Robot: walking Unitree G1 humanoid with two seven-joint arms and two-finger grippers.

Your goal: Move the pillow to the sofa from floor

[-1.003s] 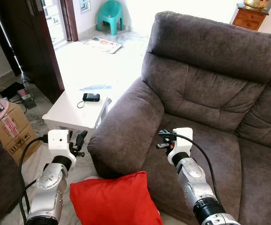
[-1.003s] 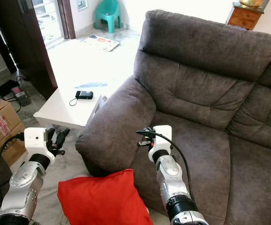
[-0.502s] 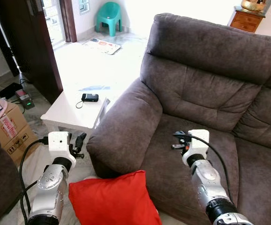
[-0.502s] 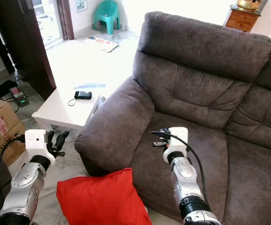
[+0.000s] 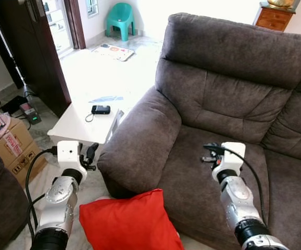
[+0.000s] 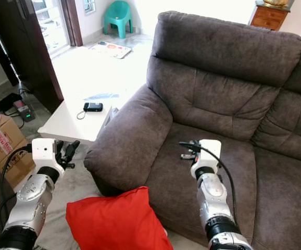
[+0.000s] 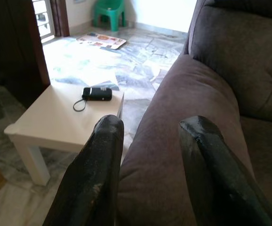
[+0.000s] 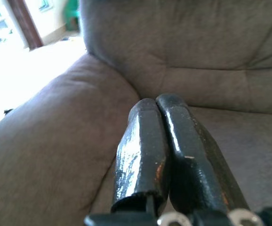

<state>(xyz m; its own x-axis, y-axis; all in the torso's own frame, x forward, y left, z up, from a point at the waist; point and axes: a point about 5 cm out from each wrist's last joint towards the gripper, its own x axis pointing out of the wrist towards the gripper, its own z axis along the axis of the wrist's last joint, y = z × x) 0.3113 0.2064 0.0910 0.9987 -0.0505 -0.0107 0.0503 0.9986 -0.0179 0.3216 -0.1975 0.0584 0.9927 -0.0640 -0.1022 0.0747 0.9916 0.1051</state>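
A red pillow rests on the floor, leaning against the front of the dark brown sofa, at the bottom centre between my two arms. My left gripper hovers above and left of the pillow, beside the sofa's armrest. In the left wrist view its fingers stand open with nothing between them. My right gripper hangs over the seat cushion, up and to the right of the pillow. Its fingers are shut together, holding nothing.
A low white side table with a small black device stands left of the armrest. A cardboard box sits at far left near a dark door. Further off are a teal plastic chair and a floor mat.
My right arm has swung to the right, from near the armrest to over the middle of the seat. The left arm and the pillow have barely shifted.
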